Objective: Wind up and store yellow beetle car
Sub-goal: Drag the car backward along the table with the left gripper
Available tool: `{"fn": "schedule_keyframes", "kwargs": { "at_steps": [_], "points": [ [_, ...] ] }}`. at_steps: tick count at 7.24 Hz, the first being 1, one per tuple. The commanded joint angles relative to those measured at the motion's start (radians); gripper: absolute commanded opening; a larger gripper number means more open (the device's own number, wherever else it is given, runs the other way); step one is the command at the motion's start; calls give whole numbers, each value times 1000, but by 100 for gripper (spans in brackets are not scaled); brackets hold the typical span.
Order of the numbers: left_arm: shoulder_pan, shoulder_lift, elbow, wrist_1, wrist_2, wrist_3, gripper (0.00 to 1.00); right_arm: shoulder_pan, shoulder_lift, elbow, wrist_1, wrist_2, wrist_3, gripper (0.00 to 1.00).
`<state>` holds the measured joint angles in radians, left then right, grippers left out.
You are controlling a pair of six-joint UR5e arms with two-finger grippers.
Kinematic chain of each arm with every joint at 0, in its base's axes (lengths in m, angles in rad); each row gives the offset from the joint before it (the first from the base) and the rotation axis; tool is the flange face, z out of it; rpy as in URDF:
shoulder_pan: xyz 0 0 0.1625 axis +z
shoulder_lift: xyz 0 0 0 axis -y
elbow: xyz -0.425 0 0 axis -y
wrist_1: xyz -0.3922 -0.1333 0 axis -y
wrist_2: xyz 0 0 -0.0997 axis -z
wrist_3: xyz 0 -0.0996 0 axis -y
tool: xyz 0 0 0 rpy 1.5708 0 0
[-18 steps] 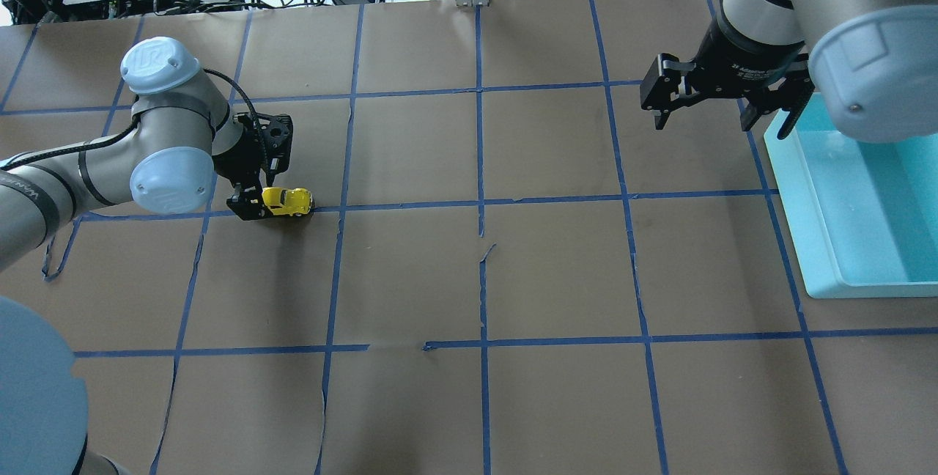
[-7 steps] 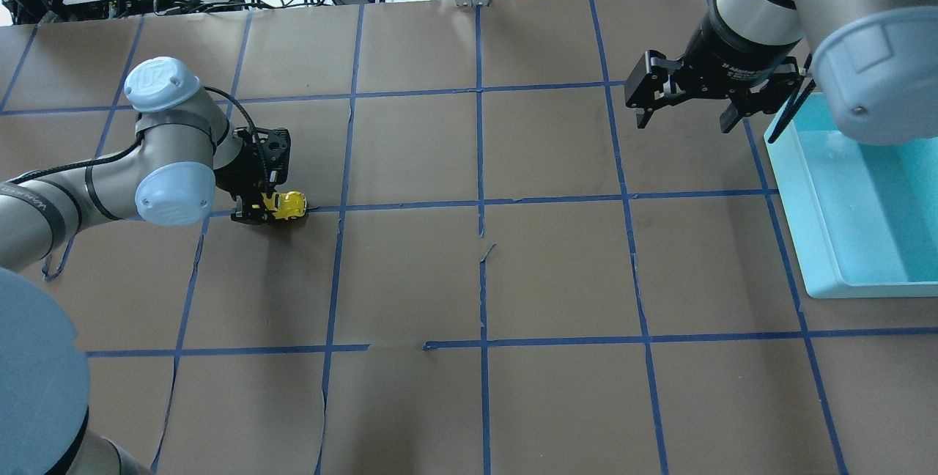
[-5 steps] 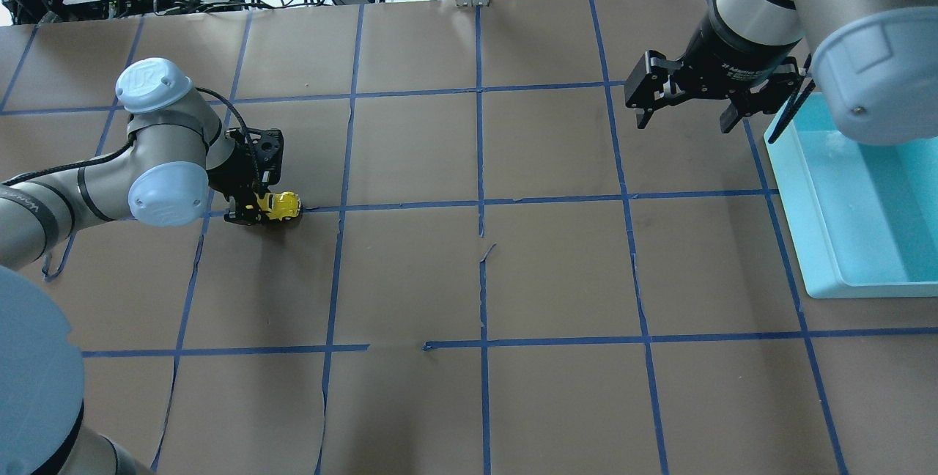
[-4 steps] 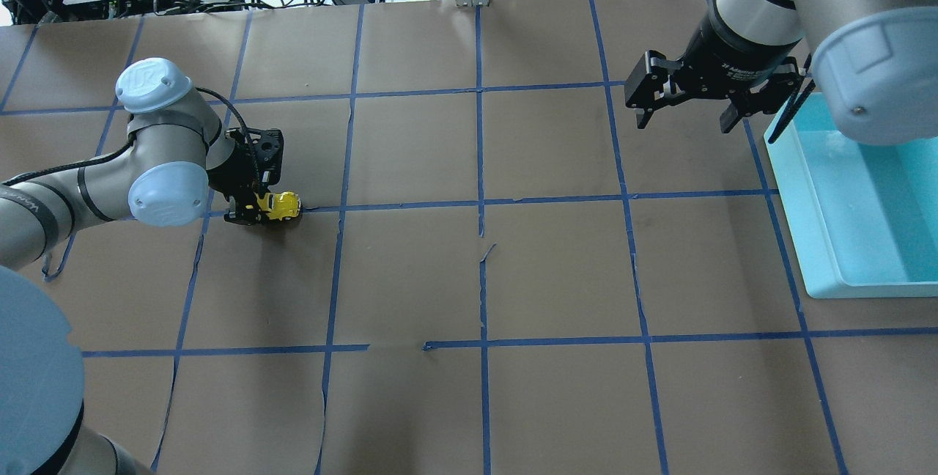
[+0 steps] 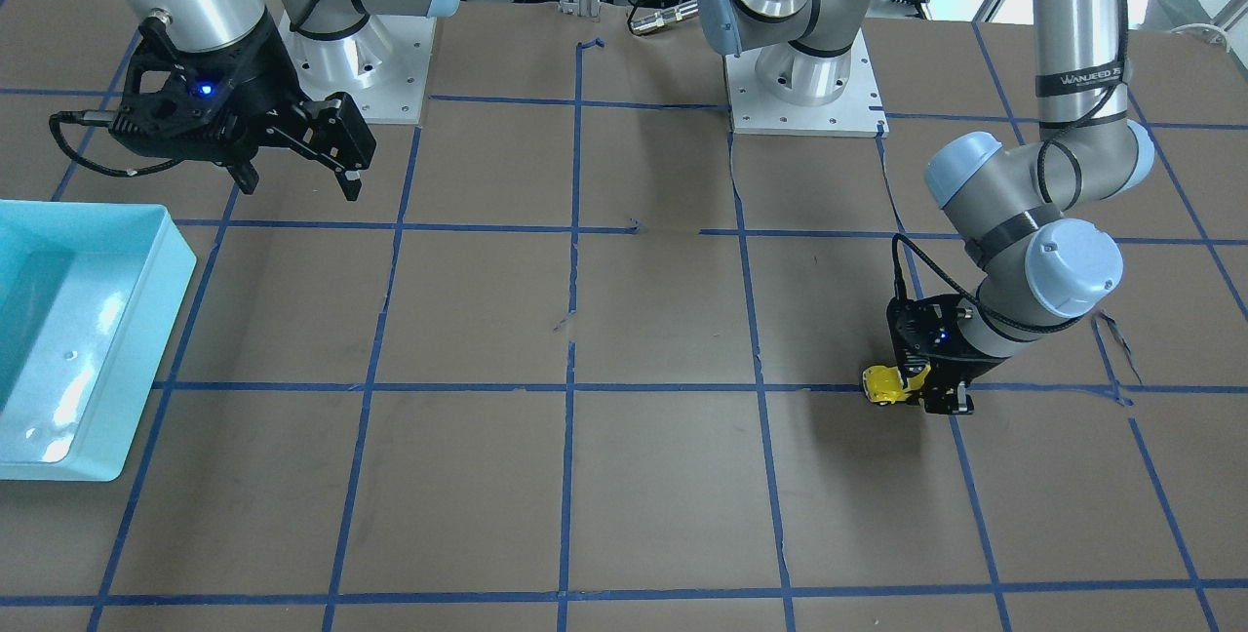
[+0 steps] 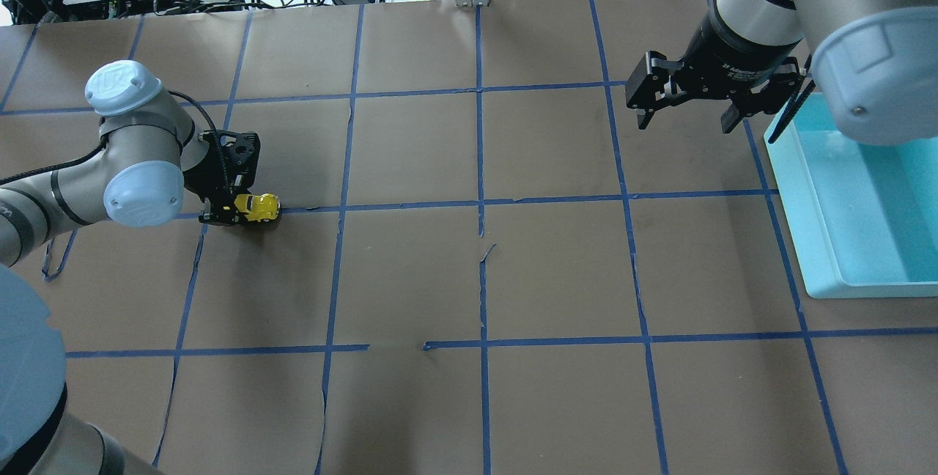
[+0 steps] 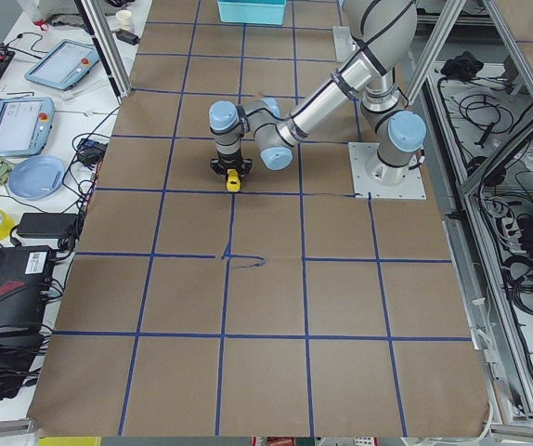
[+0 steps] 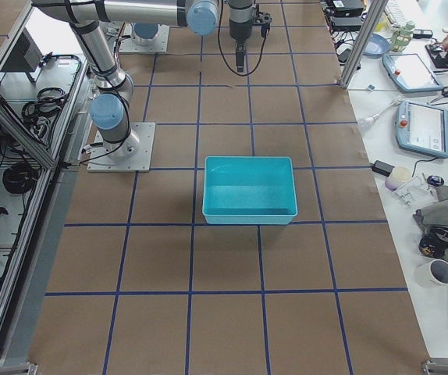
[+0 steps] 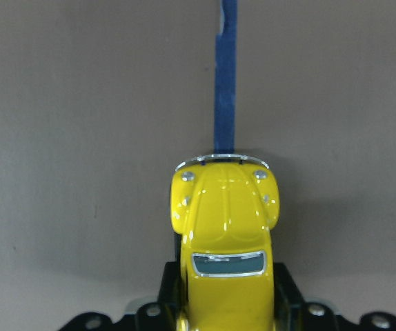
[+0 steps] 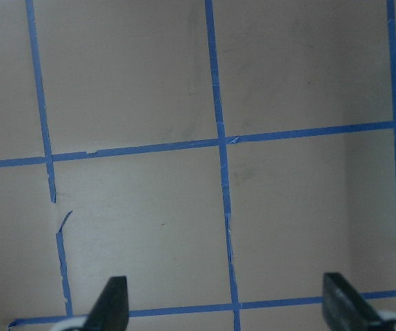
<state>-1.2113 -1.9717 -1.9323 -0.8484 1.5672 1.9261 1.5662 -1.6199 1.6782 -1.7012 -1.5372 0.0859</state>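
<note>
Yellow beetle car [image 6: 258,207] is held by the left gripper over brown paper [image 6: 410,277] gridded with blue tape [image 6: 403,204].

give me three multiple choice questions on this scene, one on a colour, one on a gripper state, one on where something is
1. What colour is the bin? A) red B) white C) turquoise
2. How is the right gripper? A) open, holding nothing B) shut on a block C) shut on a cable
3. Where is the yellow beetle car? A) in the bin B) held by the left gripper over a blue tape line C) beneath the right gripper

Answers: 1 C, its walls are turquoise; 2 A, its fingers stand wide apart with nothing between; 3 B, the left wrist view shows the car between the fingers above the tape.
</note>
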Motion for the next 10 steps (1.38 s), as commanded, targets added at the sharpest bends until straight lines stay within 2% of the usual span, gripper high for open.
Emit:
{"fn": "schedule_keyframes", "kwargs": {
  "at_steps": [1, 10],
  "points": [
    [39, -1, 0, 0, 1, 28, 27, -2, 0, 0, 0, -1, 0, 100],
    [99, -10, 1, 11, -1, 97, 28, 0, 3, 0, -8, 9, -25, 100]
  ]
}}
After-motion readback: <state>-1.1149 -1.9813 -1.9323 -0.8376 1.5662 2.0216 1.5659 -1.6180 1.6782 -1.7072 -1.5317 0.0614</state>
